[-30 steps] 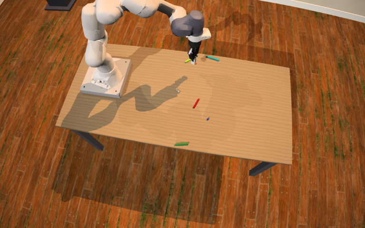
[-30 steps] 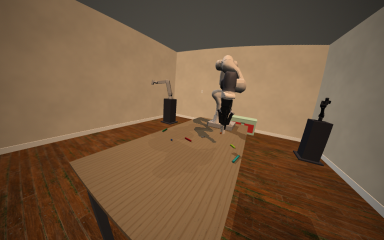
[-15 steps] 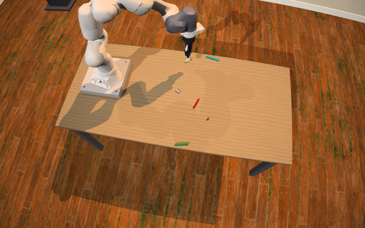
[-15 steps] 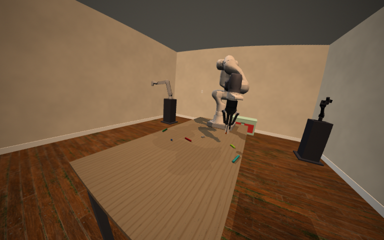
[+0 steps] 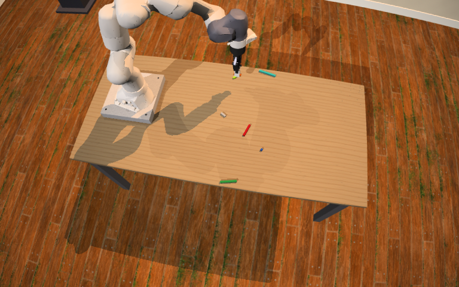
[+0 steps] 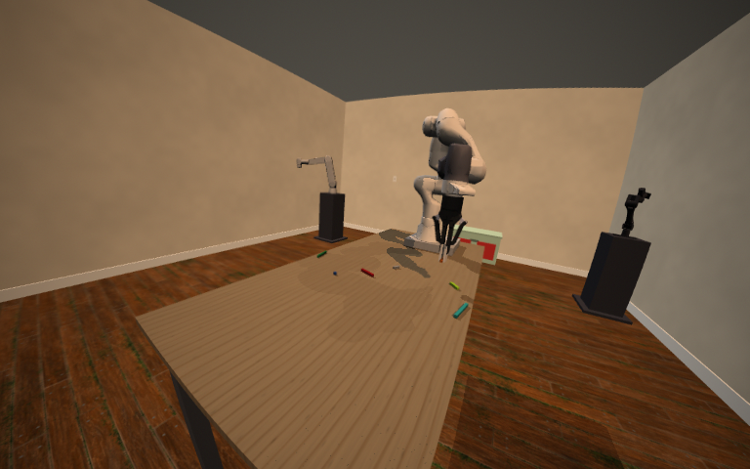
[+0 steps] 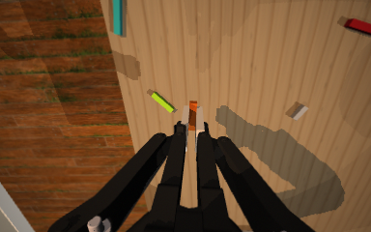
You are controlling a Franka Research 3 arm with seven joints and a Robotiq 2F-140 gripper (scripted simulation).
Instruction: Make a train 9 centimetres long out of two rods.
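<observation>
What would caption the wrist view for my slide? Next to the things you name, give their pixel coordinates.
Gripper (image 7: 192, 115) clasping an orange rod (image 7: 193, 108), lime rod (image 7: 162, 102) lying apart on the wooden table (image 7: 251, 58).

The black two-fingered gripper (image 6: 442, 255) grips a small orange rod (image 6: 440, 260) above the pale wooden table (image 6: 354, 325). On the table lie a slim lime rod (image 6: 454, 286) and a thick turquoise rod (image 6: 460, 310).
</observation>
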